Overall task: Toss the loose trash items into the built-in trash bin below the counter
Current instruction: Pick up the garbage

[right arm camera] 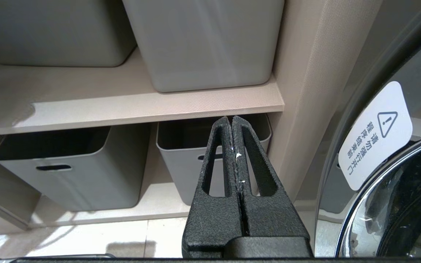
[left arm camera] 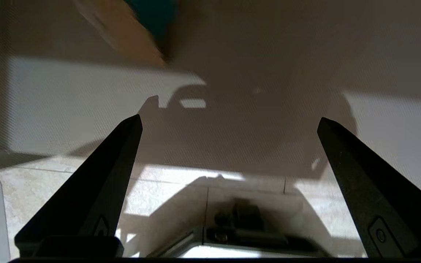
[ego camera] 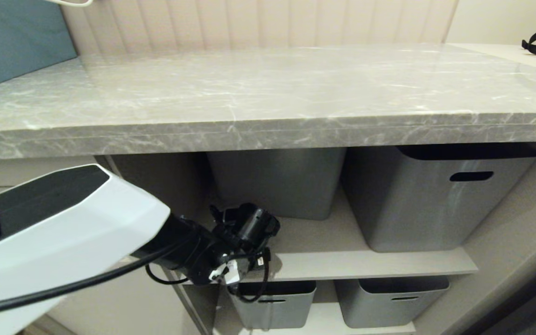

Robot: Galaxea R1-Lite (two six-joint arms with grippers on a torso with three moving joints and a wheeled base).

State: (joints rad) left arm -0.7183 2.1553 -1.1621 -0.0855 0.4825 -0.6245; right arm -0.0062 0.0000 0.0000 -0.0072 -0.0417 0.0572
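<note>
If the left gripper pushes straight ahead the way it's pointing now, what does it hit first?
Probably the plain beige panel ahead. The left gripper stands open and empty, with nothing between it and that surface. A brown cardboard scrap sits off the line, and depth is hard to judge.

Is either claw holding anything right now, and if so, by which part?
Nothing is held. The left claw stands wide open with an empty gap, low beside the shelves. The right claw is shut on nothing, pads pressed together, parked before the grey tubs.
</note>
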